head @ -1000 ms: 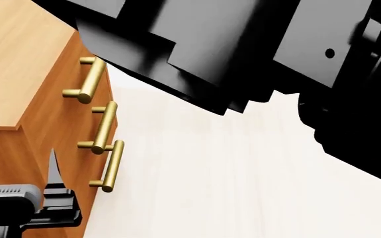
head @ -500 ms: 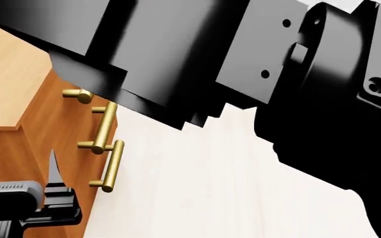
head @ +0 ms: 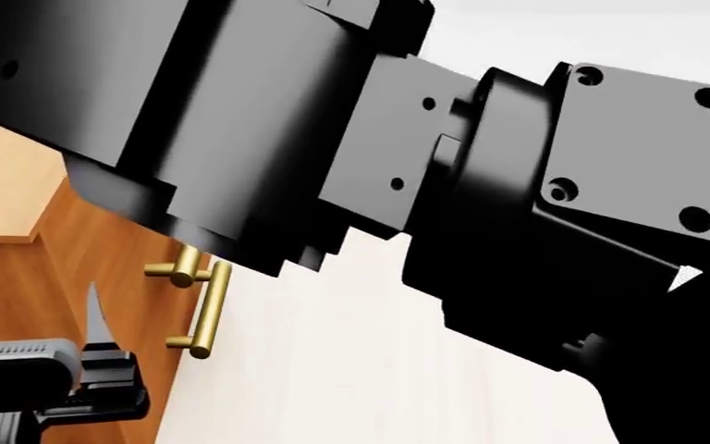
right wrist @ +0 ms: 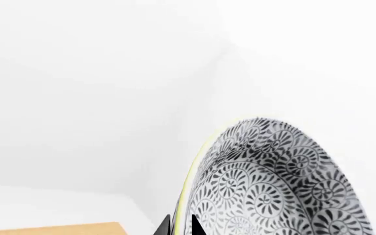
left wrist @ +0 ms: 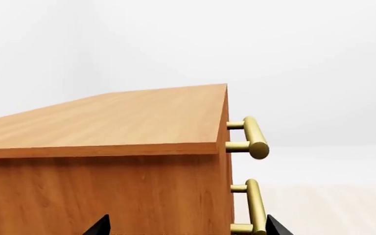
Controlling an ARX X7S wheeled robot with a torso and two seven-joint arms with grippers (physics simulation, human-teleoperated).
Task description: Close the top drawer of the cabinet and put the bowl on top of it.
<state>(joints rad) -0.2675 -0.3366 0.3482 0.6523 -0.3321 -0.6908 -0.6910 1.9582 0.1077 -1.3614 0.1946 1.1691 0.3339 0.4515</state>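
With the bowl (right wrist: pixel 276 186) pinched at its rim by the right gripper (right wrist: pixel 180 226) and carried up above the cabinet (left wrist: pixel 109 127), the top drawer (left wrist: pixel 228 132) looks shut; placing comes next: lower it level onto the flat top. Left gripper (left wrist: pixel 184 229) spread, idle.

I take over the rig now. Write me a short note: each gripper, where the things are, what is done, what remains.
Right gripper: holds the bowl by its rim, tilted, in the air; a strip of wood shows below it.
Left gripper: open, empty, at the cabinet side.
Top drawer: looks flush, so seems closed.
Left to do: set the bowl on the cabinet top and release.
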